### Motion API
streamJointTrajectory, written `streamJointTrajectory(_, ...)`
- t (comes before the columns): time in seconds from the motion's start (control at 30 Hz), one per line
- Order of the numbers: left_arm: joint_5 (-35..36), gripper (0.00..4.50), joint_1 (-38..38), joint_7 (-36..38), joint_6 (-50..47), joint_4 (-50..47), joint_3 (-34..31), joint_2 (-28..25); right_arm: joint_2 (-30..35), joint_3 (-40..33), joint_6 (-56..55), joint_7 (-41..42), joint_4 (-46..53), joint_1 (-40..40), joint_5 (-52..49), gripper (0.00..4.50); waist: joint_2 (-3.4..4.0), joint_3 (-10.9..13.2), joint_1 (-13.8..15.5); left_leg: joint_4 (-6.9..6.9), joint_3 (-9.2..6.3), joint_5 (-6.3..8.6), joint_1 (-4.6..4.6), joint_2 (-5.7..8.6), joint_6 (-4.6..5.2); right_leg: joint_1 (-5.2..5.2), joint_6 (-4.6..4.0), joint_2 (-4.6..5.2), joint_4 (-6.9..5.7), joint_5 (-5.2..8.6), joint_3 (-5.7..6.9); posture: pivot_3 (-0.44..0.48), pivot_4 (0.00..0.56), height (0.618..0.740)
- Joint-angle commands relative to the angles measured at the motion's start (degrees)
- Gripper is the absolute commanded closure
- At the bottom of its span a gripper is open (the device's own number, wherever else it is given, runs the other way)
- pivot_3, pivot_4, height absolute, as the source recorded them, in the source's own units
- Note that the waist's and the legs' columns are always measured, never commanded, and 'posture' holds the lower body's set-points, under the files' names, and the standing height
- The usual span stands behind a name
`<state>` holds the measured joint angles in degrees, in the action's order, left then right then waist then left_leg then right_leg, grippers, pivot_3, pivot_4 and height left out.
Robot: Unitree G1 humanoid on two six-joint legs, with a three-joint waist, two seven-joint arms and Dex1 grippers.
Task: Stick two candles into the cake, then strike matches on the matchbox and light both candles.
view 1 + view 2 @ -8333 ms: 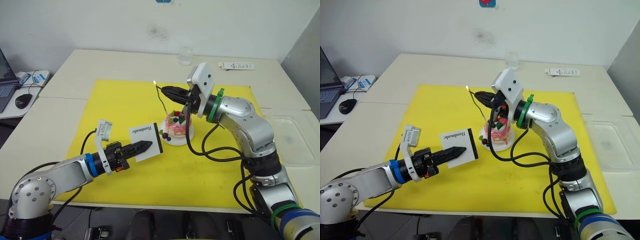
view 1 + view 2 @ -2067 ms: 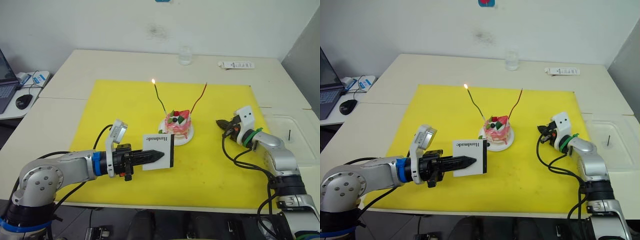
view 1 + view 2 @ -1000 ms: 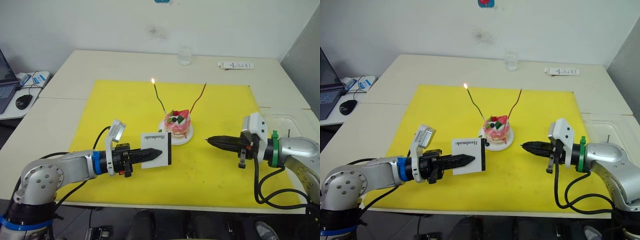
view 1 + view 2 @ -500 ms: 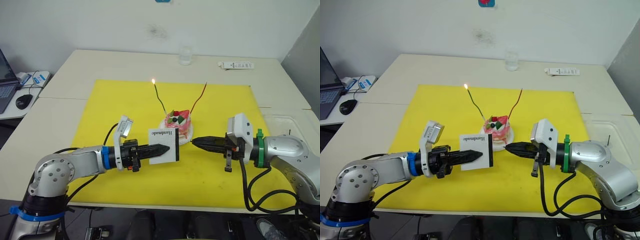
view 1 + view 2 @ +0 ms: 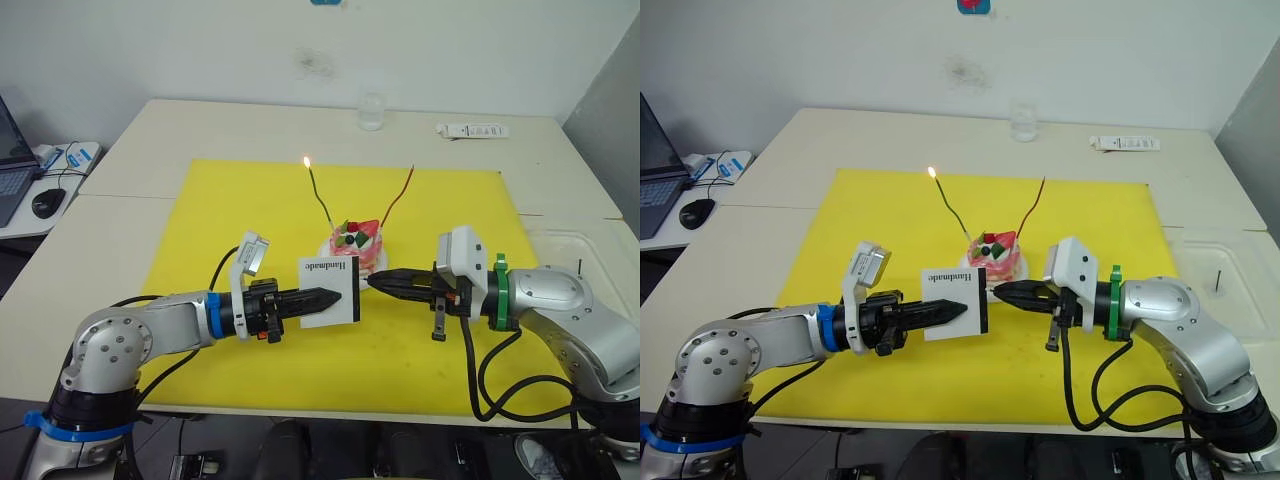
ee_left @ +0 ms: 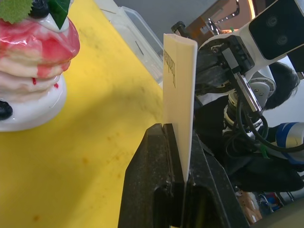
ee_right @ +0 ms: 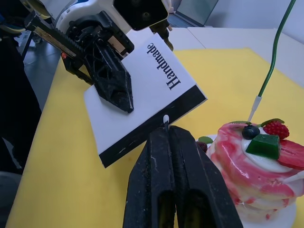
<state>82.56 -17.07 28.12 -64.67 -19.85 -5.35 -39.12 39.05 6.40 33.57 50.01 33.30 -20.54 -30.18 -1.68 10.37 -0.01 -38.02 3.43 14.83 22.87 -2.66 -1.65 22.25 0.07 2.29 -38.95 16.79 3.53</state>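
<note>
- cake (image 5: 355, 243) sits on its small white plate (image 5: 368, 280) roughly mid of the yellow mat (image 5: 230, 215), pink/white w/ strawberry + berries on top
- both candles are stuck in it: green candle (image 5: 319, 195) leans out toward 11 o'clock and has a small flame (image 5: 306, 161) at the tip, red candle (image 5: 397, 196) leans toward 1 o'clock, no flame on it
- matchbox (image 5: 331, 290) is just at 7 o'clock of the cake, held upright off the mat, "Handmade" side facing the cam, black strip along its right edge
- left gripper (image 5: 331, 295) is clamped tight on the matchbox, fingers pinching the box from its left side (wrist cam shows the box edge wedged between them)
- right gripper (image 5: 998, 291) comes in from 3 o'clock, fingers pressed together on a match (image 7: 166, 119); only the pale tip pokes out, right at the black strip
- further out: clear glass (image 5: 371, 110) at 12 o'clock on the table (image 5: 200, 125), white tube-ish thing (image 5: 472, 130) at 1 o'clock, clear tray (image 5: 605, 255) at 3 o'clock w/ another match (image 5: 579, 267) in it
- laptop + mouse (image 5: 46, 201) on a side desk at 9 o'clock
</note>
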Motion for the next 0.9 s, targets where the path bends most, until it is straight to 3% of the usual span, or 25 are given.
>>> streamJointTrajectory(0.03,0.5,4.5,-0.6,0.2,-0.1,-0.8,-0.7,-0.1,-0.3,-0.2,-1.0,0.0,0.1,-1.3,0.4,4.43,0.0,0.0,0.0,0.0,0.0,0.0,0.0,0.0,0.0,0.0,0.0,0.0,0.0,0.0,0.0,0.0,0.15,0.74)
streamJointTrajectory(0.9,1.3,4.5,0.2,0.3,-0.2,-1.6,-1.5,-0.7,-2.2,2.5,1.1,-0.6,-1.0,-6.1,1.9,4.43,0.0,0.0,0.0,0.0,-0.01,0.0,0.0,-0.01,0.0,0.0,-0.01,0.0,-0.01,-0.01,0.0,0.0,0.15,0.74)
